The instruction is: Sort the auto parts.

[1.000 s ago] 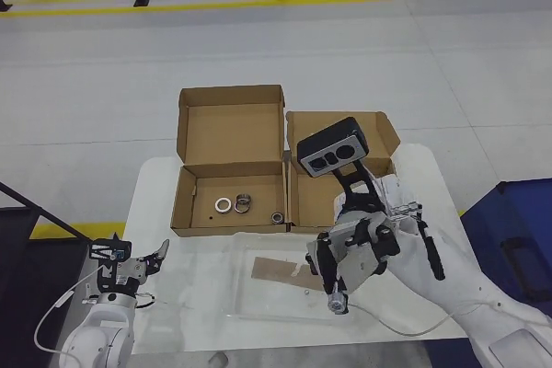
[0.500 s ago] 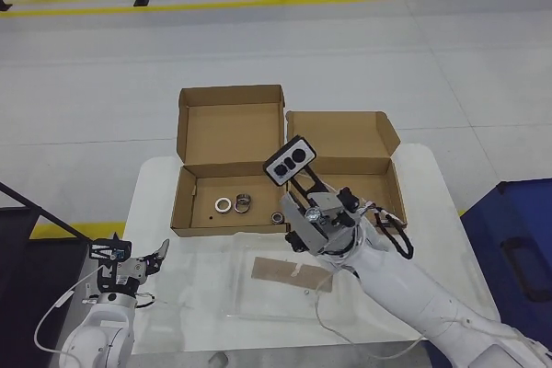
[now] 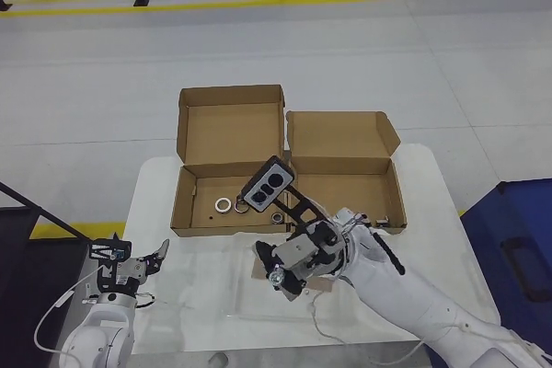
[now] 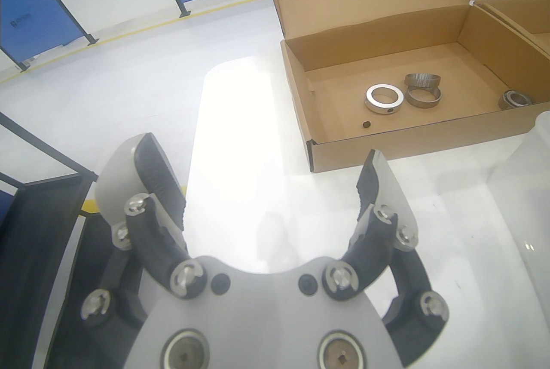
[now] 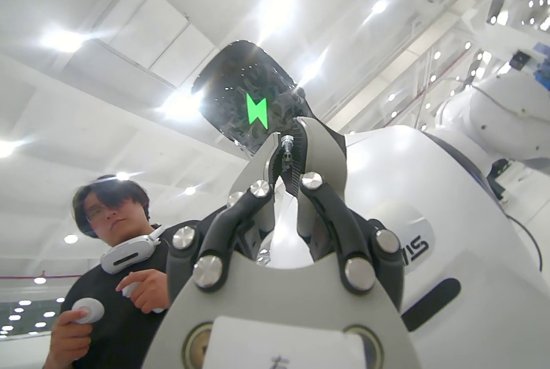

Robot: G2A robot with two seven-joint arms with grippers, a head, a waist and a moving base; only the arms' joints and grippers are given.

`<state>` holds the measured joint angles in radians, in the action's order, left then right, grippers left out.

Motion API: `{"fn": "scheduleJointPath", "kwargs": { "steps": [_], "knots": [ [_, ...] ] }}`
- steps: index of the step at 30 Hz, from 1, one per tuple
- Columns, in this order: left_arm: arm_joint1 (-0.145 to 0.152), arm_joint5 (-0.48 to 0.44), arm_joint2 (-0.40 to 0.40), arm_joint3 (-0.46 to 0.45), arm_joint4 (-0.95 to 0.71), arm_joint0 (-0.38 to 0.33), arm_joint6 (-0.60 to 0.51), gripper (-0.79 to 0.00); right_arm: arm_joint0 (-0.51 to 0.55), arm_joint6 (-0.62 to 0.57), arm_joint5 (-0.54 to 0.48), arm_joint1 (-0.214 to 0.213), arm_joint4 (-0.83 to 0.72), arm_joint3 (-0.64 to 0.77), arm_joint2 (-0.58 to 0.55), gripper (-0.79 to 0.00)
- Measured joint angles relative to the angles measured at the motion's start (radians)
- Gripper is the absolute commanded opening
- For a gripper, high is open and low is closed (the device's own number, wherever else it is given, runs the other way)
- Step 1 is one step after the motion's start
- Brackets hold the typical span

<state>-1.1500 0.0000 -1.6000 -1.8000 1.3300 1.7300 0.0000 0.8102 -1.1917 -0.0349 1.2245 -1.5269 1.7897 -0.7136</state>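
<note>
- Top view: Two open boxes sit at 12 o'clock on the tabletop [image 3: 155, 198]. The left box [image 3: 202, 198] has rings in it, and the right box [image 3: 350, 195] is just beside it. The right end effector [image 3: 276, 276] is near the middle of the tabletop, over a clear tray [image 3: 202, 281]. The left end effector [image 3: 136, 260] is at 8 o'clock, well apart from the boxes.
- Top view, the worry: The right arm is close to the front wall of the left box. I think a quick swing could bump the box and shake the rings about.
- Left wrist view: The left end effector [image 4: 262, 173] is spread wide and holds nothing. A silver ring [image 4: 384, 99] lies in the left box [image 4: 300, 87], just beside the dark rings [image 4: 423, 90]. I think this arm is too far off to catch a falling part.
- Right wrist view: The right end effector [image 5: 285, 138] points up at the ceiling. It is pinching a small metal part [image 5: 287, 149] with just its tips.
- Right wrist view, the worry: The part is tiny and the hold is thin, so I think it could slip out when the arm turns. It might then fall into the tray, or into the wrong box.
</note>
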Motion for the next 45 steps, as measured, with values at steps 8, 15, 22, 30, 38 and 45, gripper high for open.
{"fn": "scheduleJointPath", "kwargs": {
  "steps": [8, 15, 22, 30, 38, 45],
  "knots": [
    [0.000, 0.000, 0.000, 0.000, 0.000, 0.000, 0.000, 0.000, 0.063, 0.188, 0.471, -0.033, -0.014, 0.083, -0.037, -0.785],
    [0.000, 0.000, 0.000, 0.000, 0.000, 0.000, 0.000, 0.000, 0.191, 0.376, 0.750, -0.064, -0.307, 0.199, -0.152, -0.785],
    [0.000, 0.000, 0.000, 0.000, 0.000, 0.000, 0.000, 0.000, 0.266, 0.551, 0.757, -0.064, -0.582, 0.265, -0.188, -0.785],
    [0.000, 0.000, 0.000, 0.000, 0.000, 0.000, 0.000, 0.000, 0.137, 0.195, 0.414, -0.027, -0.050, 0.182, -0.202, -0.785],
    [0.000, 0.000, 0.000, 0.000, 0.000, 0.000, 0.000, 0.000, 0.085, 0.052, 0.221, -0.004, 0.051, 0.112, -0.181, -0.785],
    [0.000, 0.000, 0.000, 0.000, 0.000, 0.000, 0.000, 0.000, 0.084, 0.053, 0.219, -0.004, 0.053, 0.114, -0.184, -0.785]
  ]
}}
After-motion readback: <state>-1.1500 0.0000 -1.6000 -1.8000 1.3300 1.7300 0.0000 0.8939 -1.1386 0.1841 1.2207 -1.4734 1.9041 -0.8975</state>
